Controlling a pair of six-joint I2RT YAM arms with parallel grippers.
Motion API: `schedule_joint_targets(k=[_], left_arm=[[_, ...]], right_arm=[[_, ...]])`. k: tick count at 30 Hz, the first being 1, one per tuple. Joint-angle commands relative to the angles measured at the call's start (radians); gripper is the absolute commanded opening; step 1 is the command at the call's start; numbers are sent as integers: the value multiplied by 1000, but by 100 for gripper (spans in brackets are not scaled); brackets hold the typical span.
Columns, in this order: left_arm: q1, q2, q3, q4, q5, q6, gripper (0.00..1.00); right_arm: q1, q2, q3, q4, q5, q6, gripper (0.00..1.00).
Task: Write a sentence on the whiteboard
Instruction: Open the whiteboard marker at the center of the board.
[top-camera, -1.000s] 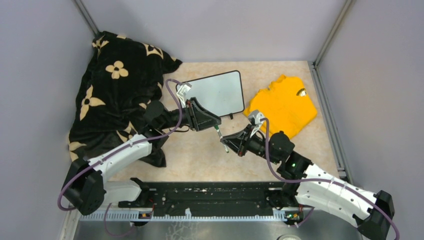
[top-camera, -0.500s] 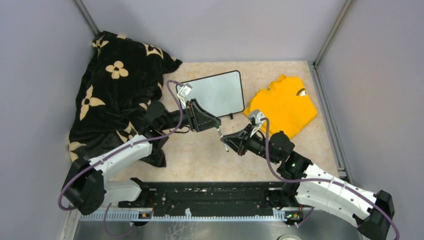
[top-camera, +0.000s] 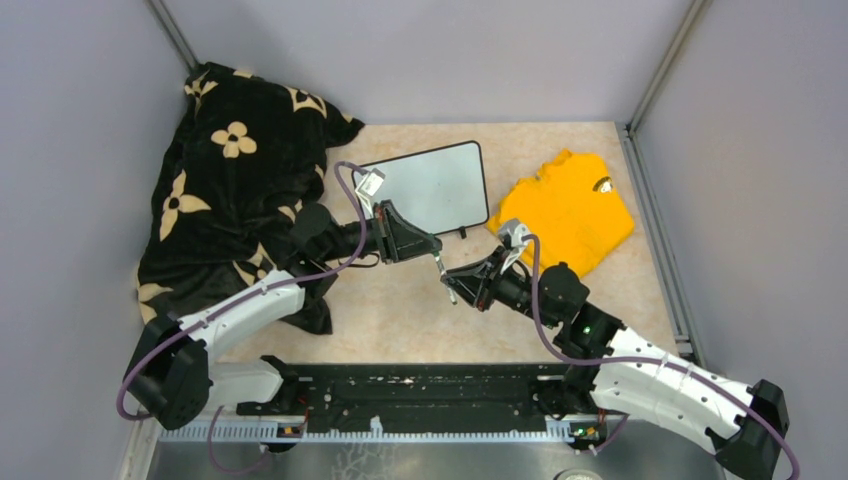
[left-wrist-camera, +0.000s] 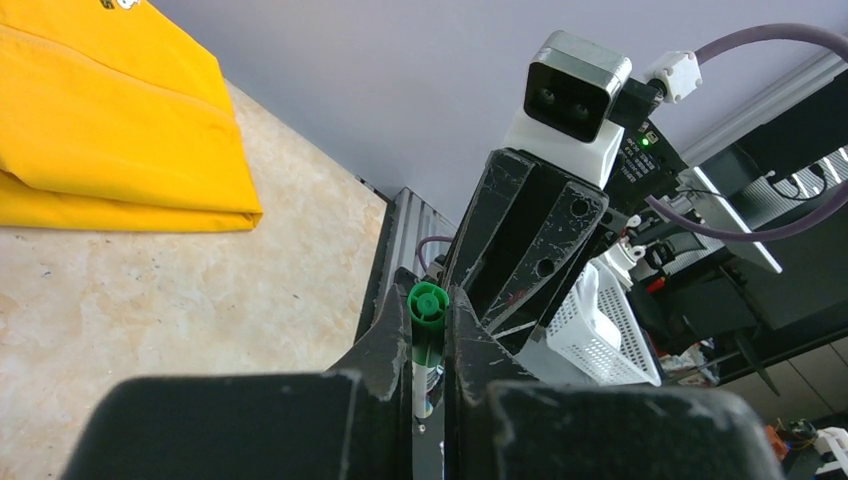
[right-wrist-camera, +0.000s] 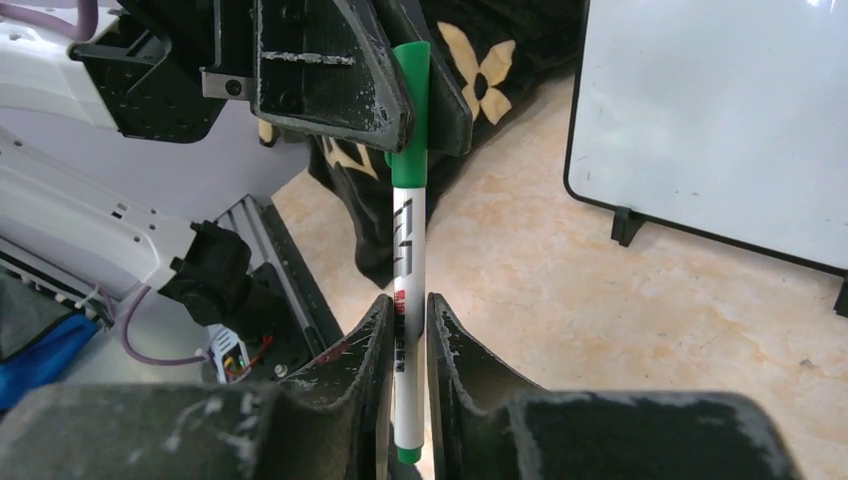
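The whiteboard (top-camera: 430, 188) lies blank at the back middle of the table, and its lower left corner shows in the right wrist view (right-wrist-camera: 720, 110). A white marker (top-camera: 444, 272) with a green cap is held in the air between both grippers, in front of the board. My left gripper (top-camera: 433, 252) is shut on the green cap (left-wrist-camera: 428, 305). My right gripper (top-camera: 456, 286) is shut on the marker's white barrel (right-wrist-camera: 408, 260). The cap is on the marker, inside the left fingers (right-wrist-camera: 340, 70).
A folded yellow shirt (top-camera: 570, 210) lies right of the board. A black blanket with cream flowers (top-camera: 230, 190) is heaped at the back left, against the left arm. Grey walls enclose the table on three sides.
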Motion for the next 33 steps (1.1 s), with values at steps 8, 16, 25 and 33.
schedule_joint_targets(k=[8,16,25,33], left_arm=[[-4,-79,-12,40,56,1,0],[-4,-150,-39,70,73,2,0],[-5,-171,-33,79,81,-12,0],[-4,-205,-24,80,32,-26,0]], right_arm=[[-1,54,120,73,-117,137,60],[-28,105,143,193,-221,227,51],[-28,161,145,276,-269,280,31],[-28,144,115,266,-280,262,0]])
